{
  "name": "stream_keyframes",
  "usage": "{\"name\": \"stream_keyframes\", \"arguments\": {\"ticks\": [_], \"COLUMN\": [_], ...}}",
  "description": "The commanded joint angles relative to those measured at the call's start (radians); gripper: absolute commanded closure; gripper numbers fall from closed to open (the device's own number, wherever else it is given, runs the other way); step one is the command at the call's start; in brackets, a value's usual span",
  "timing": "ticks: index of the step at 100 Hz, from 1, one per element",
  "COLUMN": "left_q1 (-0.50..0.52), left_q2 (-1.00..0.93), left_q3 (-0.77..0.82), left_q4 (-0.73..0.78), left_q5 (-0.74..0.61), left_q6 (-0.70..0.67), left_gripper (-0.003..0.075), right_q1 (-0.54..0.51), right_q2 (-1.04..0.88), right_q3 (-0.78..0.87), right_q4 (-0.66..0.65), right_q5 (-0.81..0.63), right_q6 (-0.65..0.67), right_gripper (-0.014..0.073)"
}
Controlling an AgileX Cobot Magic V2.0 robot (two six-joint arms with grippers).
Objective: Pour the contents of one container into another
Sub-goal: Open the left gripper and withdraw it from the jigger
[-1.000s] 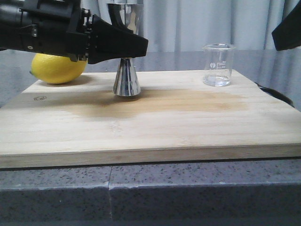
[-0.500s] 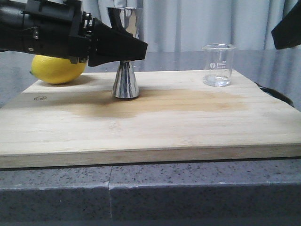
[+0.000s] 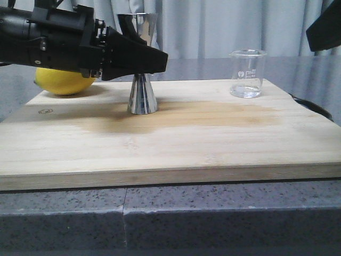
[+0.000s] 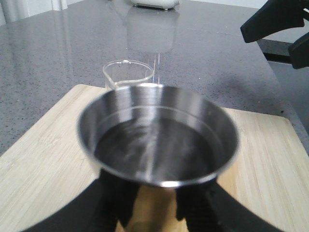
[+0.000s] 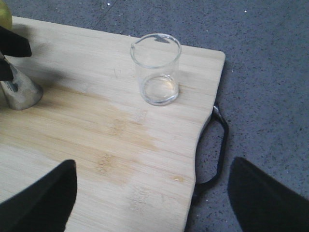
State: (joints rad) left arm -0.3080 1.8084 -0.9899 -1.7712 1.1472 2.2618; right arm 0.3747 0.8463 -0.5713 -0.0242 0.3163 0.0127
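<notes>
A shiny steel jigger [image 3: 143,93] stands upright on the left part of the wooden cutting board [image 3: 213,144]. My left gripper [image 3: 153,58] is opening around its narrow waist. In the left wrist view the jigger [image 4: 157,140] fills the middle, its bowl blurred, with black fingers [image 4: 116,198] on both sides below it. The small clear glass beaker [image 3: 247,73] stands at the board's far right corner, untouched; it also shows in the wrist views [image 5: 155,70] [image 4: 128,75]. My right gripper [image 5: 152,193] hangs open above the board's right edge, empty.
A yellow lemon [image 3: 61,81] lies behind my left arm at the board's far left corner. A black handle [image 5: 219,145] sticks out from the board's right side. The board has a darker damp-looking streak [image 3: 202,114] across its middle. Grey speckled counter surrounds it.
My left gripper and the jigger have come down a little over the last second; the jigger's foot now sits lower on the board. Beaker and right gripper have stayed put.
</notes>
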Motion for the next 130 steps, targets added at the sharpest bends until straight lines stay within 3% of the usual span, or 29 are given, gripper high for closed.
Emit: {"name": "stream_keyframes", "arguments": {"ticks": [1, 11, 18, 29, 43, 72, 103, 130], "left_q1": [-0.007, -0.007, -0.007, -0.007, -0.007, -0.007, -0.007, -0.007], "left_q2": [-0.038, -0.04, -0.052, -0.105, -0.2, -0.39, -0.63, -0.829], "left_q3": [-0.028, -0.028, -0.028, -0.032, -0.032, -0.085, -0.134, -0.131], "left_q4": [-0.074, -0.074, -0.069, 0.0, 0.152, 0.609, 1.228, 1.507], "left_q5": [0.073, 0.068, 0.041, -0.032, -0.176, -0.253, -0.23, -0.133], "left_q6": [0.004, 0.004, -0.012, -0.07, -0.239, -0.764, -1.426, -1.837], "left_gripper": [0.0351, 0.0219, 0.0168, 0.016, 0.016, 0.0162, 0.0162, 0.0162], "right_q1": [0.0, 0.0, 0.0, 0.0, 0.0, 0.0, -0.029, -0.072], "right_q2": [-0.012, -0.012, -0.012, -0.012, -0.012, -0.012, -0.017, -0.095], "right_q3": [-0.025, -0.025, -0.025, -0.032, -0.078, -0.216, -0.225, -0.225], "right_q4": [-0.011, -0.011, -0.011, -0.011, -0.011, -0.007, -0.02, -0.022], "right_q5": [-0.074, -0.074, -0.073, -0.055, 0.066, 0.375, 0.466, 0.492], "right_q6": [-0.002, -0.002, -0.002, -0.002, -0.002, -0.002, -0.002, 0.025], "right_gripper": [0.0039, 0.0039, 0.0039, 0.0039, 0.0039, 0.0039, 0.0039, 0.0039]}}
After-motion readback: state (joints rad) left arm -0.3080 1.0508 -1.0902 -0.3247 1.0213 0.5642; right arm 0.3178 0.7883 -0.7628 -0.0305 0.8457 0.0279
